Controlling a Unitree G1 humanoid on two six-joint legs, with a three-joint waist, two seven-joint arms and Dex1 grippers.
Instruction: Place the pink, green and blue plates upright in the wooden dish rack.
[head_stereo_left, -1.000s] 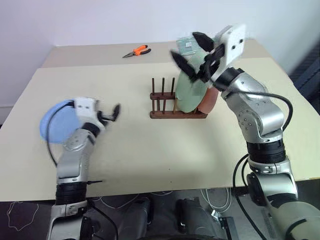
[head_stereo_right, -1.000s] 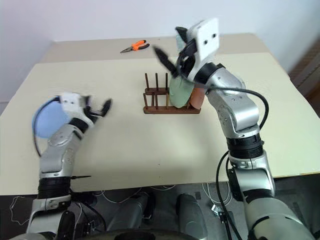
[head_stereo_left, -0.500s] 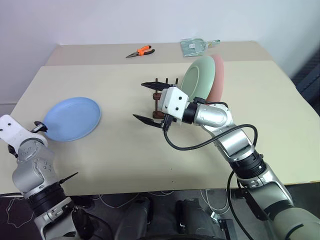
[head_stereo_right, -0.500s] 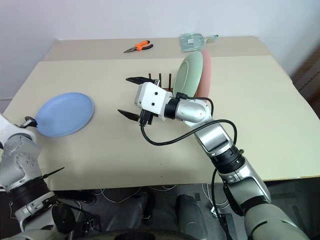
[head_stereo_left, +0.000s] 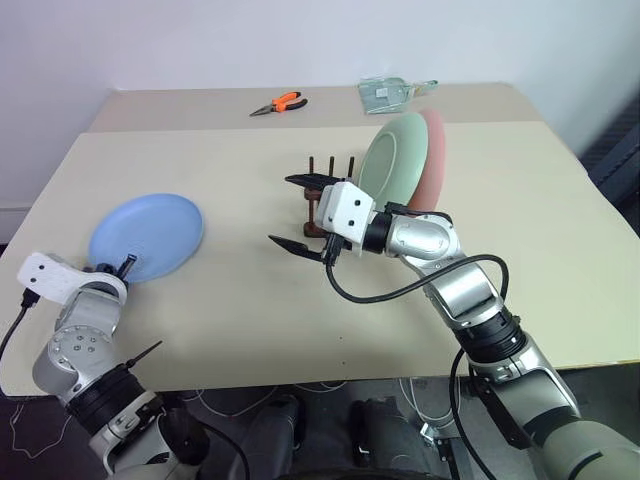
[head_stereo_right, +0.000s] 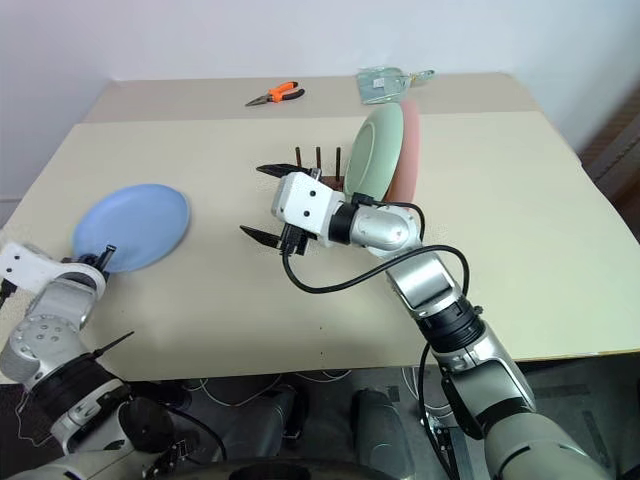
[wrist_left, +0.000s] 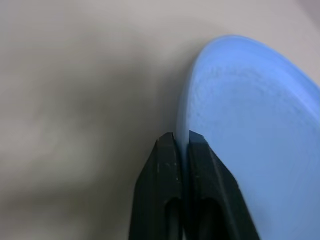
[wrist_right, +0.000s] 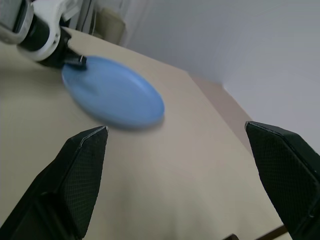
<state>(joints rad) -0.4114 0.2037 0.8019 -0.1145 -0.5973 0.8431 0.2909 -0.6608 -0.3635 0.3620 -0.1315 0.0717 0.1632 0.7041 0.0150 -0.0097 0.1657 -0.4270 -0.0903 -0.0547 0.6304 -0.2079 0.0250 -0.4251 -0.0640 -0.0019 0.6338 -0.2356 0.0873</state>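
The left hand (head_stereo_left: 122, 265) sits at the near left corner of the surface (head_stereo_left: 250, 310), its two black fingers (wrist_left: 165, 165) pinched onto the near rim of the blue plate (head_stereo_left: 147, 236); the wrist view shows the fingers closed tight with the plate's edge between their tips; the blue plate itself lies close to the left edge of the surface, and whether its near rim is lifted off the surface cannot be told; the right hand (head_stereo_left: 302, 212) hangs over the middle of the surface, pointing toward the left edge, with its fingers spread wide and nothing between them; its own wrist view looks across the bare surface to the blue plate and the left hand at the plate's rim; just behind the right hand stands the wooden dish rack (head_stereo_left: 322, 195), with dark upright pegs showing above the white wrist block; the green plate (head_stereo_left: 392, 170) stands upright at the rack's right end, and the pink plate (head_stereo_left: 434, 160) stands upright right behind it, close against it; farther back, near the far edge of the surface, lie orange-handled pliers (head_stereo_left: 277, 102) toward the left and a clear packet (head_stereo_left: 390, 92) toward the right, well apart from the rack.
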